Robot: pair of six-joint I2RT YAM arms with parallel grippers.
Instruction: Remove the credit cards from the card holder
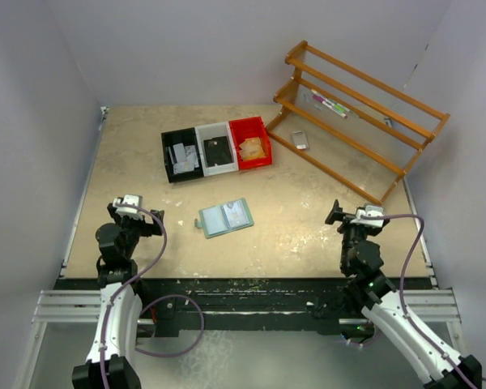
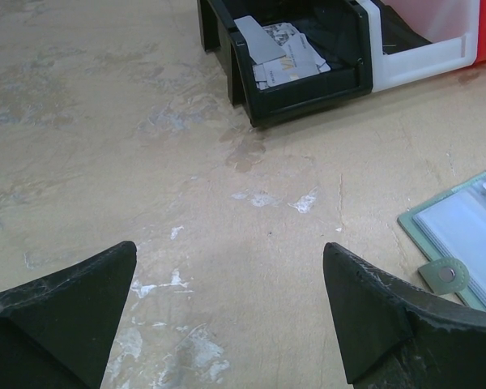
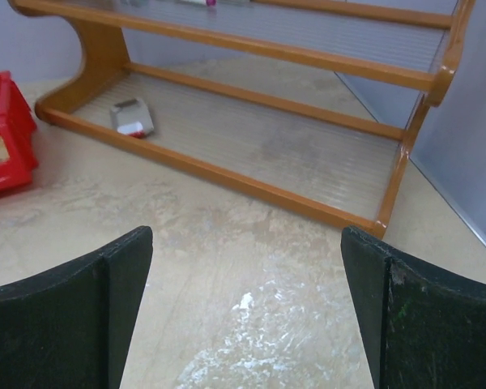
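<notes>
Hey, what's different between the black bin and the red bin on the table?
The black bin sits at the left end of the row, the red bin at the right end, nearest the wooden rack. The black bin holds pale grey-white cards; the red bin holds tan-orange items. Both look the same shape and size and flank the white bin.

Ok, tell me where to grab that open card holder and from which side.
Grip the card holder at the cover edge nearest the left gripper, by the snap tab, coming down from above with that open gripper. It lies spread flat on the table, so a level sideways pinch would likely find nothing; that edge probably offers the only lip.
</notes>
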